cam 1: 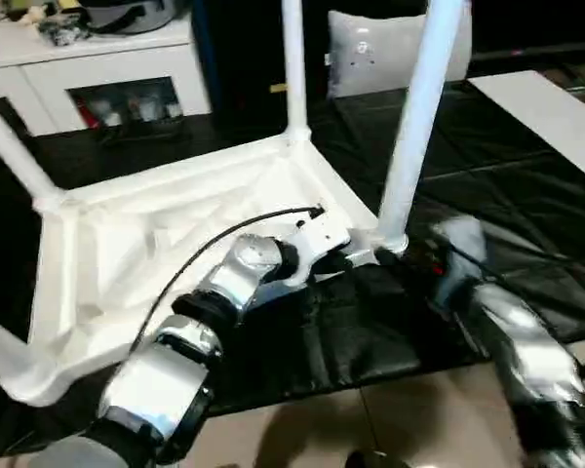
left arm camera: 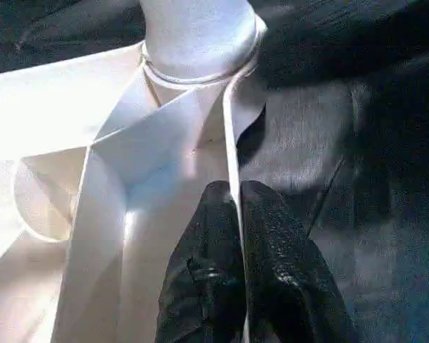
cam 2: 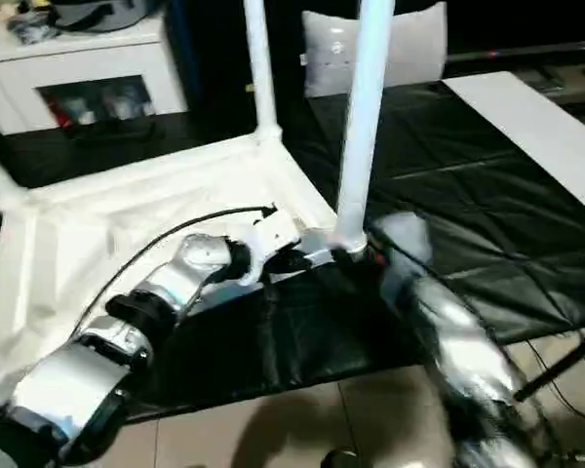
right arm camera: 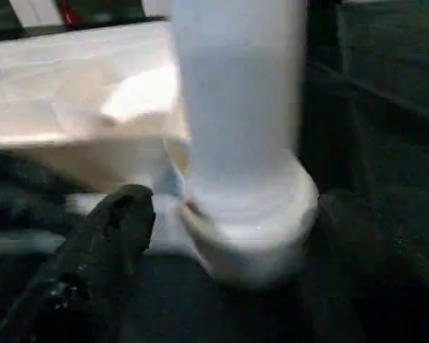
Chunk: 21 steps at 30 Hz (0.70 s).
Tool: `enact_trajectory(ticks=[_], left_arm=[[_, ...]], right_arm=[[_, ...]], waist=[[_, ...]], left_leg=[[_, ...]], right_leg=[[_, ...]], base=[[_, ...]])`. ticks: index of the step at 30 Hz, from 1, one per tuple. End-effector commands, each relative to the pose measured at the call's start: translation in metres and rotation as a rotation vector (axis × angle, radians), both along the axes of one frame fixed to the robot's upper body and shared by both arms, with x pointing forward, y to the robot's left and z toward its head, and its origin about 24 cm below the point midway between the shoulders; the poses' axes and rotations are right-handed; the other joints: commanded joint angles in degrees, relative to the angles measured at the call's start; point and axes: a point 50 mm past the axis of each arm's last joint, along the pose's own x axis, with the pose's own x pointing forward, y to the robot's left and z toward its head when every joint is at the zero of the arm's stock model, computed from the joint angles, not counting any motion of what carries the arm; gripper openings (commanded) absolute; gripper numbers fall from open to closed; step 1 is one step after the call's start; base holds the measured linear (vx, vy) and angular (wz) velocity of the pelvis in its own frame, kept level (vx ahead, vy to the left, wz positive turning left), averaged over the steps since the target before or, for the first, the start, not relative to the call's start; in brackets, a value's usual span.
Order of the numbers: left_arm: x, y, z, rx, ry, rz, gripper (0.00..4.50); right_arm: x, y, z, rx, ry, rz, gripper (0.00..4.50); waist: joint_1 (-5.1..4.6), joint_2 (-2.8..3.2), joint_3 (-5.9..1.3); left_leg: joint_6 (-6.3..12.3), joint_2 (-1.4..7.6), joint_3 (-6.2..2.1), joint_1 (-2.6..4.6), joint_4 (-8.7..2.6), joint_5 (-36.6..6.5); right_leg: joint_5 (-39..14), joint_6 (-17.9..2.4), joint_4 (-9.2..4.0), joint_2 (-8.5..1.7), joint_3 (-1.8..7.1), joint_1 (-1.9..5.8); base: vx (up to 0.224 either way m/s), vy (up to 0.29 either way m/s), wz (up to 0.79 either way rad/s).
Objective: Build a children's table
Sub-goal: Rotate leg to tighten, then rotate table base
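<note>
My left gripper pinches the top's near rim beside the near-right leg; I cannot tell my right gripper's state.

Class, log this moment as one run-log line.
table top: upside down | near leg: seated in corner socket | left gripper: shut on top's rim | right gripper: beside leg

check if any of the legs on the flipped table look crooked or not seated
The near-right leg rises straight from its corner socket; the far leg looks upright. Whether it is fully seated cannot be told.
</note>
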Motion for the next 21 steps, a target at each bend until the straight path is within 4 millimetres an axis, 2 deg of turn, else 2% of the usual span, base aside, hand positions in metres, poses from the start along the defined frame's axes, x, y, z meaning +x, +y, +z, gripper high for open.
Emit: enact_trajectory(ticks=[1, 2, 3, 4, 5, 6, 7, 9, 10, 11, 12, 13, 14, 15, 17, 18, 19, 20, 21], left_arm=[[0.006, 0.005, 0.022, -0.102, -0.058, -0.02, 0.54], [0.006, 0.005, 0.022, -0.102, -0.058, -0.02, 0.54], [0.004, 0.009, 0.022, -0.122, -0.039, -0.038, 0.61], [0.004, 0.009, 0.022, -0.123, -0.039, -0.039, 0.76], [0.004, 0.011, 0.021, -0.121, -0.05, -0.033, 0.91], [0.003, 0.013, 0.02, -0.116, -0.045, -0.037, 0.91], [0.001, 0.016, 0.018, -0.109, -0.031, -0.048, 0.97], [-0.002, 0.019, 0.016, -0.098, -0.023, -0.061, 0.97], [-0.006, 0.031, 0.013, -0.08, 0.011, -0.06, 0.97], [-0.007, 0.035, 0.013, -0.074, 0.02, -0.059, 0.97], [-0.011, 0.05, 0.013, -0.057, 0.045, -0.036, 0.97], [-0.012, 0.056, 0.013, -0.048, 0.056, -0.027, 0.97], [-0.012, 0.056, 0.013, -0.048, 0.056, -0.027, 0.97], [-0.016, 0.067, 0.013, -0.035, 0.076, -0.015, 0.97], [-0.017, 0.068, 0.014, -0.034, 0.079, -0.015, 0.97], [-0.03, 0.093, 0.014, 0.017, 0.123, -0.009, 0.97], [-0.039, 0.107, 0.016, 0.043, 0.145, -0.008, 0.97], [-0.049, 0.119, 0.019, 0.071, 0.168, -0.011, 0.97], [-0.049, 0.119, 0.019, 0.071, 0.168, -0.011, 0.97]], right_arm=[[-0.007, 0.001, 0.014, 0.031, -0.052, 0.075, 4.41], [-0.007, 0.001, 0.014, 0.031, -0.052, 0.075, 4.46], [-0.017, 0.004, 0.022, 0.022, -0.088, 0.154, 4.49], [-0.018, 0.004, 0.023, 0.021, -0.09, 0.158, 4.5], [-0.02, 0.006, 0.026, 0.013, -0.104, 0.174, 4.5], [-0.022, 0.008, 0.028, 0.011, -0.104, 0.197, 4.5], [-0.025, 0.012, 0.031, 0.014, -0.095, 0.226, 4.5], [-0.028, 0.015, 0.034, 0.019, -0.084, 0.254, 4.5], [-0.031, 0.024, 0.039, 0.003, -0.096, 0.328, 4.5], [-0.032, 0.027, 0.04, -0.004, -0.101, 0.349, 4.5], [-0.031, 0.036, 0.042, -0.022, -0.12, 0.392, 4.5], [-0.031, 0.039, 0.043, -0.028, -0.129, 0.405, 4.5], [-0.031, 0.039, 0.043, -0.028, -0.129, 0.405, 4.5], [-0.03, 0.045, 0.044, -0.031, -0.139, 0.422, 4.5], [-0.031, 0.045, 0.045, -0.031, -0.14, 0.425, 4.5], [-0.024, 0.054, 0.045, -0.071, -0.151, 0.436, 4.5], [-0.019, 0.061, 0.045, -0.097, -0.161, 0.447, 4.5], [-0.014, 0.067, 0.046, -0.125, -0.172, 0.458, 4.5], [-0.014, 0.067, 0.046, -0.125, -0.172, 0.458, 4.5]], waist=[[0.7, -1.97, -4.38], [0.54, -1.96, -4.33], [0.64, -2.09, -4.24], [0.74, -2.08, -4.18], [0.59, -2.23, -4.03], [0.59, -2.13, -3.93], [0.65, -2.26, -3.91], [0.44, -1.99, -3.69], [0.42, -1.66, -3.78], [0.25, -1.79, -3.92], [0.11, -1.68, -3.97], [0.03, -1.57, -3.99], [-0.23, -1.39, -3.83], [-0.2, -1.39, -3.83], [0.17, -1.16, -3.7], [0.48, -1.29, -3.82], [0.62, -1.07, -4.08], [-0.57, -1.05, -3.62], [-1.06, -0.82, -3.65]], left_leg=[[9.08, 1.91, 0.22, -0.96, -3.77, -0.3], [8.92, 1.8, 0.27, -0.98, -3.8, -0.9], [8.57, 1.9, 0.32, -0.96, -3.87, -1.5], [8.37, 2.03, 0.35, -0.75, -3.91, -1.8], [8.16, 2.04, 0.28, -0.92, -4.04, -2.5], [7.6, 1.94, 0.32, -0.75, -4.05, -3.2], [7.41, 1.98, 0.27, -0.75, -4.15, -3.3], [7.17, 2.14, 0.21, -0.66, -4.34, -4.2], [6.8, 2.09, 0.23, -0.37, -4.28, -4.7], [6.28, 2.59, -0.23, -0.94, -4.64, -4.3], [5.98, 2.75, -0.22, -0.65, -4.66, -4.5], [5.57, 3.01, -0.39, -0.64, -4.83, -4.8], [5.62, 2.87, -0.35, -0.83, -4.85, -4.8], [4.91, 2.67, -0.03, -0.15, -4.73, -5.9], [4.62, 2.8, 0.02, 0.17, -4.84, -6.4], [4.03, 3.26, -0.19, 0.2, -5.1, -6.3], [3.31, 3.81, -0.75, -0.16, -5.47, -5.6], [3.96, 3.28, -0.61, -1.23, -5.67, -5.0], [3.76, 3.23, -0.27, -0.05, -5.45, -5.3]], right_leg=[[-20.0, -2.8, -4.92, -3.95, 3.16, 5.32], [-21.0, -2.5, -5.04, -3.92, 3.06, 5.32], [-22.2, -2.5, -5.27, -4.06, 3.06, 5.27], [-22.7, -2.5, -5.33, -4.0, 3.07, 5.08], [-23.7, -2.4, -5.35, -3.97, 2.95, 5.09], [-25.0, -1.8, -5.64, -3.8, 2.84, 4.9], [-25.5, -1.4, -5.66, -3.86, 2.92, 5.06], [-26.5, -1.0, -5.94, -3.83, 2.96, 4.9], [-27.0, -1.0, -6.04, -3.89, 2.86, 4.73], [-25.1, -1.4, -5.36, -4.16, 3.03, 5.44], [-24.3, -1.6, -5.25, -4.21, 3.19, 5.01], [-23.8, -2.2, -4.89, -4.46, 3.32, 5.03], [-23.9, -2.4, -5.03, -4.27, 3.31, 4.94], [-24.9, -2.8, -5.34, -4.26, 3.37, 4.57], [-25.1, -3.2, -5.55, -4.1, 3.4, 4.26], [-23.6, -3.9, -4.96, -4.4, 3.64, 4.5], [-21.2, -5.0, -3.72, -4.98, 3.91, 4.93], [-20.1, -4.6, -3.82, -4.2, 3.82, 5.18], [-19.0, -5.9, -3.95, -4.12, 4.24, 4.31]], base=[[0.0, 0.0, 0.0], [0.0, 0.0, 0.0], [0.0, 0.0, 0.0], [0.0, 0.0, 0.0], [0.0, 0.0, 0.0], [0.0, 0.0, 0.0], [0.0, 0.0, 0.0], [0.0, 0.0, 0.0], [0.0, 0.0, 0.0], [0.0, 0.0, 0.0], [0.0, 0.0, 0.0], [0.0, 0.0, 0.0], [0.0, 0.0, 0.0], [0.0, 0.0, 0.0], [0.0, 0.0, 0.0], [0.0, 0.0, 0.0], [0.0, 0.0, 0.0], [0.0, 0.0, 0.0], [0.0, 0.0, 0.0]])
